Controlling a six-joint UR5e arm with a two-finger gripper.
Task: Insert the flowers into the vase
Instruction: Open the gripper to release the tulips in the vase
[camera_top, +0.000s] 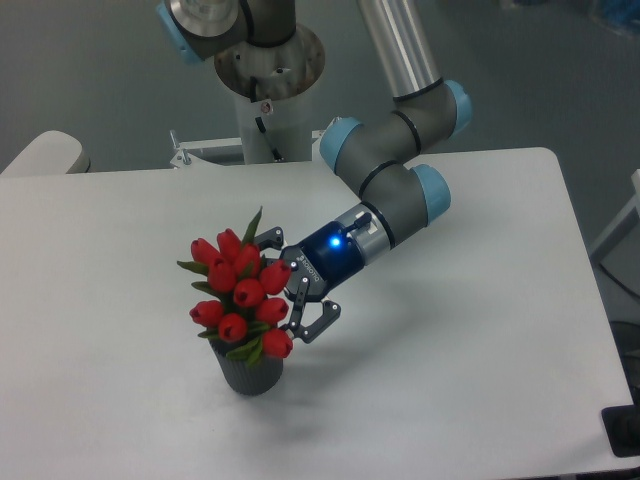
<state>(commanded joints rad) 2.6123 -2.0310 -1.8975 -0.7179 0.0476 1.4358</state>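
Camera view: red flowers sit in the vase on the white table. The tool, fingers spread apart, sits just right of the bunch, which hides the vase mouth.

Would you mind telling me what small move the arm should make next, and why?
Probably draw the pincer back, away from the bunch. The flowers sit low over the vase, apparently seated in its mouth, and the pincer looks spread open beside them, so a straight retreat should leave the blooms undisturbed.
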